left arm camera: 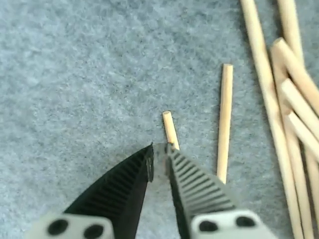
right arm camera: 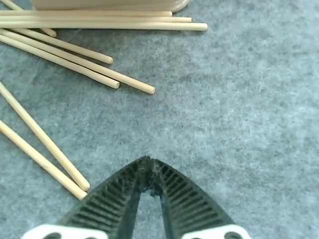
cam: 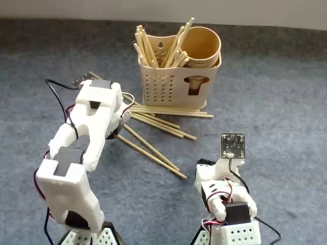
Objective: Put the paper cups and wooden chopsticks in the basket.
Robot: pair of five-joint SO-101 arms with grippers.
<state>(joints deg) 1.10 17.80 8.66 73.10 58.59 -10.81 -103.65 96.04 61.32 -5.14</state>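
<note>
Grey, felt-like carpet (cam: 276, 102) covers the whole table. Seen from above, the white plastic left arm (cam: 87, 132) stretches from 7 o'clock towards the centre, and its wrist block covers the near ends of the sticks beneath it. The white right arm (cam: 227, 196) sits folded at 5 o'clock. The frame edge cuts off both arm bases.

The left gripper (left arm camera: 159, 149) has black ribbed fingers drawn nearly together, with only a sliver between the tips. The blunt end of one pale wooden chopstick (left arm camera: 169, 128) pokes out just past one fingertip. The rest of it is hidden under that finger, so it is unclear whether it is pinched or simply lies below. A second loose chopstick (left arm camera: 225, 124) lies just beside it, not touching. Farther off is a crowded bundle of chopsticks (left arm camera: 294, 99), partly cut off.

The right gripper (right arm camera: 148, 167) has its tips pressed together on nothing, above bare carpet. It is well apart from the scattered round sticks (right arm camera: 40, 144) nearby.

A cream plastic basket with perforated walls (cam: 163, 89) stands at 12 o'clock. A nested stack of tan paper cups (cam: 204, 46) fills its 3 o'clock side. A sheaf of upright chopsticks (cam: 153, 48) leans in its 9 o'clock side. Loose chopsticks (cam: 158, 122) fan across the carpet from the basket's foot towards 5 o'clock. They are smooth, straight and light-coloured, and some cross one another.
</note>
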